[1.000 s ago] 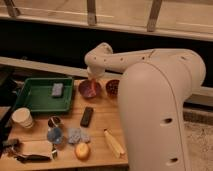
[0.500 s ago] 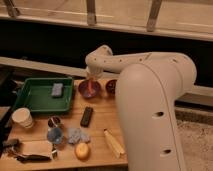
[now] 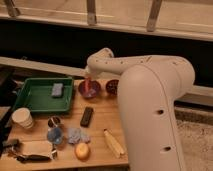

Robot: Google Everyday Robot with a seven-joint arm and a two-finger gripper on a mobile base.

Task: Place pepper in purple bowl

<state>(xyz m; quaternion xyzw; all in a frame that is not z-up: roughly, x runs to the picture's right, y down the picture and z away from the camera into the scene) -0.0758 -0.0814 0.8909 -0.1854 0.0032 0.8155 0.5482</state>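
The purple bowl stands at the back of the wooden table, right of the green tray. My gripper hangs just over the bowl's left part, at the end of the white arm. It is open over the slim orange-red pepper, which is upright with its lower end down inside the bowl. I cannot tell whether the pepper touches the bowl's floor.
A dark red bowl sits right of the purple one. The green tray holds a grey block. In front lie a black bar, a corn cob, an orange fruit, a paper cup and blue items.
The gripper stays over the purple bowl, has let go of the pepper and has sunk slightly. Nothing on the table has moved.
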